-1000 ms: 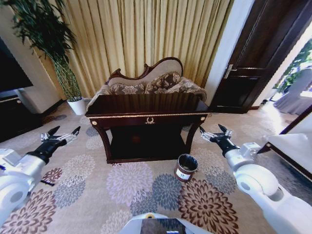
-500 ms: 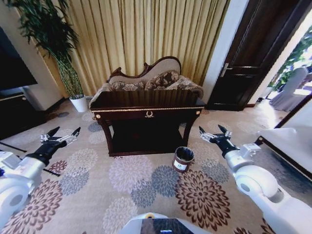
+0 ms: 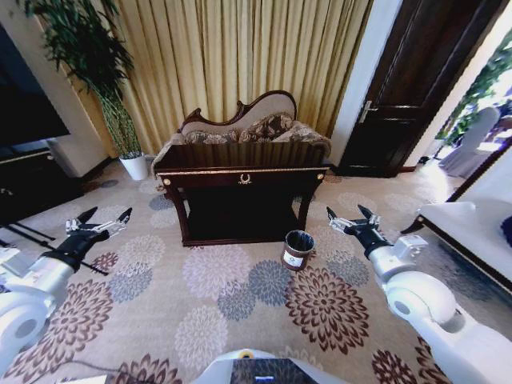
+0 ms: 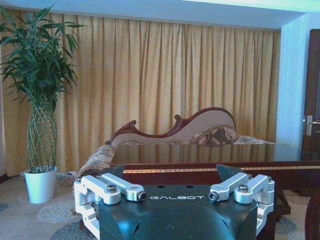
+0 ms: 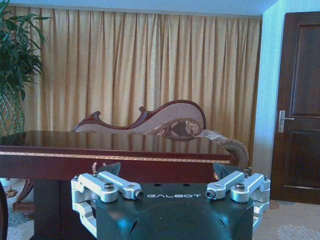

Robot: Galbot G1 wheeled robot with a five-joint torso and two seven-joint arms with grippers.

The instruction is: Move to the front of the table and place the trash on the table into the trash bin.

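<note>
The dark wooden table (image 3: 240,172) with gold trim stands ahead of me on the patterned carpet, in front of a sofa. Its glossy top shows edge-on in the left wrist view (image 4: 210,167) and the right wrist view (image 5: 100,150). I cannot make out any trash on it. The small round trash bin (image 3: 298,250) stands on the floor by the table's front right leg. My left gripper (image 3: 100,222) is held out low on the left, open and empty. My right gripper (image 3: 352,216) is held out on the right, open and empty, a little right of the bin.
A carved-back sofa (image 3: 240,128) sits behind the table against gold curtains. A tall plant in a white pot (image 3: 134,166) stands at the back left, a dark cabinet (image 3: 32,176) at the left, a dark door (image 3: 408,88) at the right, and white furniture (image 3: 472,232) at the right edge. Open carpet lies between me and the table.
The whole head picture has shifted: table and bin now look smaller and higher, with more carpet in front, so the camera moved. Both arms keep the same pose.
</note>
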